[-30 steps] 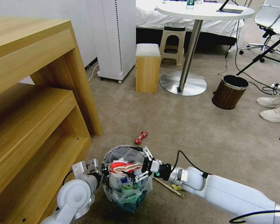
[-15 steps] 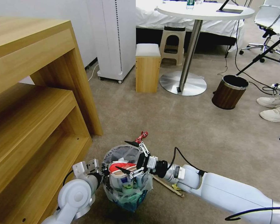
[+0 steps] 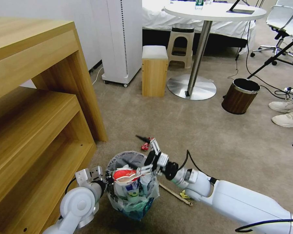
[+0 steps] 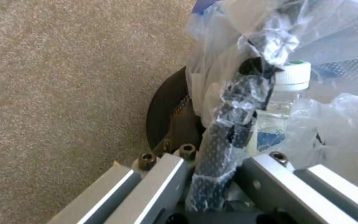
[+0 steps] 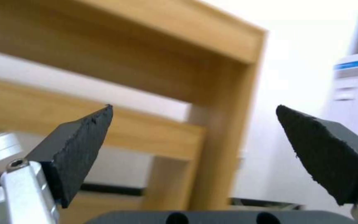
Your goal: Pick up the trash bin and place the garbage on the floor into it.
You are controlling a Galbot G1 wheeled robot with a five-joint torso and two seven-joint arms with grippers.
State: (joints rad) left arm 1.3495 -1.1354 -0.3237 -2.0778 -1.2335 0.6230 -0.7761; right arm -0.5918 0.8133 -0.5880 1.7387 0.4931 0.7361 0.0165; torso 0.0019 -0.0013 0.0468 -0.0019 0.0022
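1. Small round dark wire trash bin (image 3: 131,183), lined with a crinkly clear plastic bag, sits on the beige short-pile carpet floor (image 3: 192,130) near the front corner of the light wooden shelf unit (image 3: 39,107). It is heaped to the rim: a red-and-white paper cup (image 3: 128,175) lies across the top, a clear plastic bottle with a white cap (image 4: 289,81) below it.
2. Left gripper (image 3: 91,175) is at the bin's shelf-side rim; in the left wrist view its fingers (image 4: 212,161) are closed on the mesh wall and bag.
3. Right gripper (image 3: 143,154) is above the bin's far rim, fingers spread wide, holding nothing.
4. Garbage on the floor: red wrapper (image 3: 146,146) just past the bin, wooden stick (image 3: 175,194) and a small yellow scrap (image 3: 185,195) beside it under the right forearm.
5. Risk: the cup looks perched, so tilting or jolting the bin could spill it.
6. Risk: a one-sided rim grip may let the bin swing or the bag slip free.
7. Risk: the right forearm, if lowered over the stick, could sweep it away or knock the bin.
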